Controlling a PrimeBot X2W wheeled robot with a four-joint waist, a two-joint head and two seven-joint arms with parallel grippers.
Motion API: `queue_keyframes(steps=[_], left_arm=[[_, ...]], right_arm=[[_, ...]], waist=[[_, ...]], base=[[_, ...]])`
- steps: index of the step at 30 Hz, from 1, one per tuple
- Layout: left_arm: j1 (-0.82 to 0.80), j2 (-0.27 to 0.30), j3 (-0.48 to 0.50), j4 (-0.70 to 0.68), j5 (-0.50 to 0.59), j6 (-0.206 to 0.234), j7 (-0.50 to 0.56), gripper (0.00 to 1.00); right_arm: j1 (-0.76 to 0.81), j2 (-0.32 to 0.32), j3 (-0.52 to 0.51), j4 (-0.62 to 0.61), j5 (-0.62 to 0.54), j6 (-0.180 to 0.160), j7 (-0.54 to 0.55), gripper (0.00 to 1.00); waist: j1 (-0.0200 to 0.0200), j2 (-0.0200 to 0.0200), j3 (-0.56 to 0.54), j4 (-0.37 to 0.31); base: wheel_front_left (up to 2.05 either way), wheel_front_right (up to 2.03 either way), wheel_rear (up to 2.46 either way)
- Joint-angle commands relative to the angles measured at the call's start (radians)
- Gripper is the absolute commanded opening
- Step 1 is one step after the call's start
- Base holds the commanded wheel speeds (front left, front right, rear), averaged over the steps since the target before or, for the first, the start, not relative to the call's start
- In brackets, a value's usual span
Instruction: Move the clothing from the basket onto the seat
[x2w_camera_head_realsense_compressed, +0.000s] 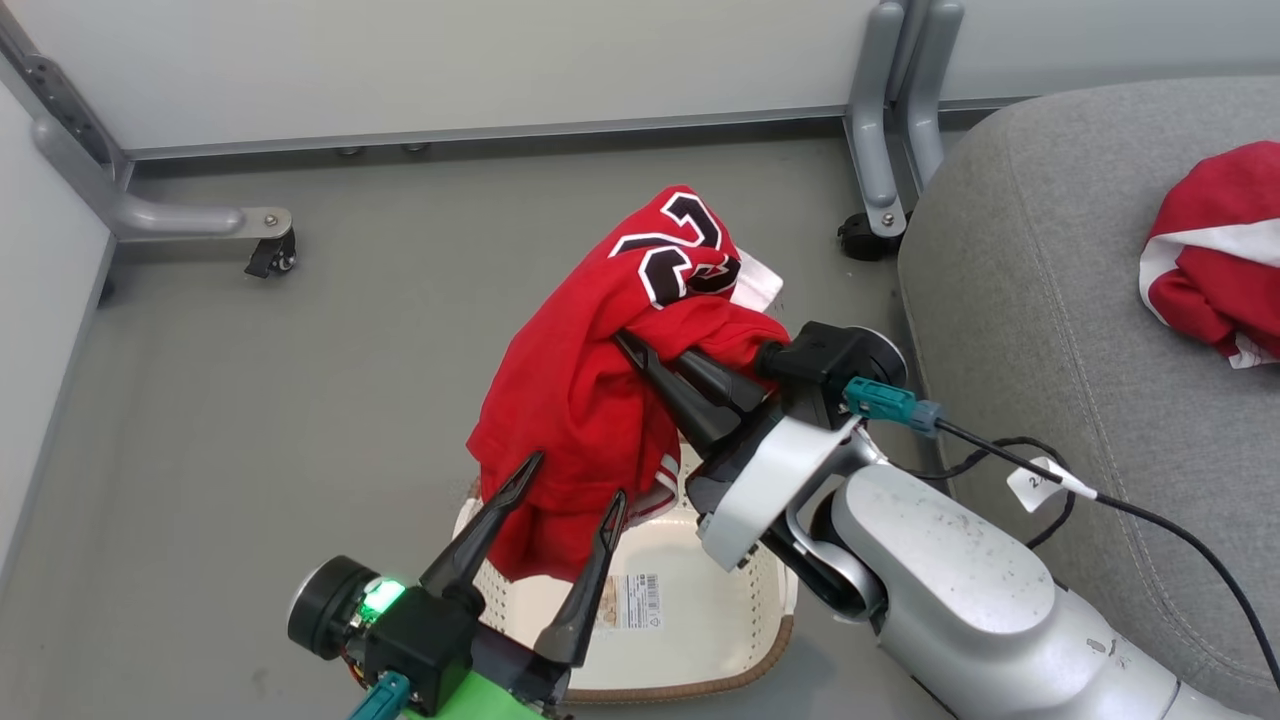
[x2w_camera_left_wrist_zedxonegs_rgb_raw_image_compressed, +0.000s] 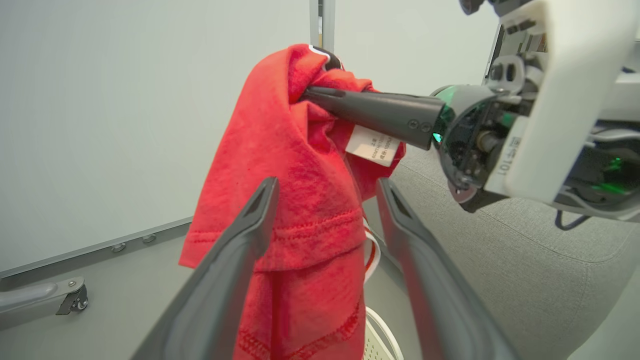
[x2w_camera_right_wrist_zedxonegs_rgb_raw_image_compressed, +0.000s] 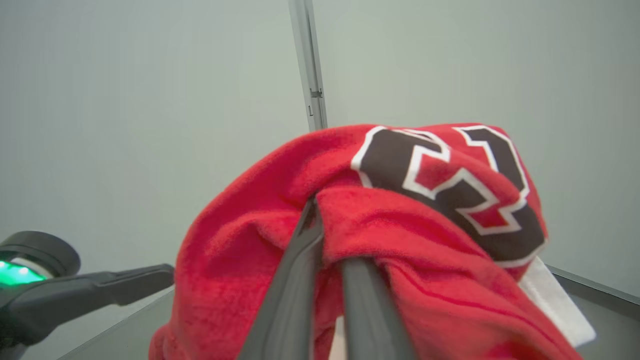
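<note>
Looking down from the head camera, I see my right hand (x2w_camera_head_realsense_compressed: 632, 350) clenched on a soft red fabric garment with black white-edged numerals (x2w_camera_head_realsense_compressed: 570, 400). It holds the garment bunched up above the cream perforated plastic laundry basket with a brown woven rim (x2w_camera_head_realsense_compressed: 700, 688), which sits on the grey floor (x2w_camera_head_realsense_compressed: 250, 400). A small white tag (x2w_camera_left_wrist_zedxonegs_rgb_raw_image_compressed: 372, 145) hangs from the cloth just beside the right hand's fingers. My left hand (x2w_camera_head_realsense_compressed: 578, 478) is released, its two dark fingers spread wide either side of the garment's hanging lower part; I cannot tell whether they touch it. A second red garment with white stripes (x2w_camera_head_realsense_compressed: 1210, 250) lies crumpled on the large grey fabric-upholstered seat cushion (x2w_camera_head_realsense_compressed: 1030, 260), on my right of the basket.
</note>
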Motion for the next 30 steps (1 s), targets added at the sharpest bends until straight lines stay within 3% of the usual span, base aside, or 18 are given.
queue_keyframes(steps=[1, 10, 30], left_arm=[[0.018, 0.007, -0.005, 0.005, -0.01, -0.002, 0.005, 1.0], [-0.004, 0.033, -0.007, 0.007, 0.004, 0.008, 0.012, 1.0], [-0.12, 0.094, -0.051, -0.026, 0.021, -0.005, 0.081, 1.0]], right_arm=[[0.013, -0.002, -0.002, 0.001, -0.006, -0.001, -0.007, 0.0], [0.017, 0.004, -0.015, 0.0, -0.016, -0.001, -0.014, 0.0], [0.072, 0.014, -0.182, 0.006, -0.051, -0.001, -0.052, 0.0]], waist=[[0.0, 0.0, 0.005, -0.01], [0.0, 0.0, 0.032, -0.107], [0.0, 0.0, 0.161, -0.485]], base=[[0.0, 0.0, 0.0], [0.0, 0.0, 0.0], [0.0, 0.0, 0.0]])
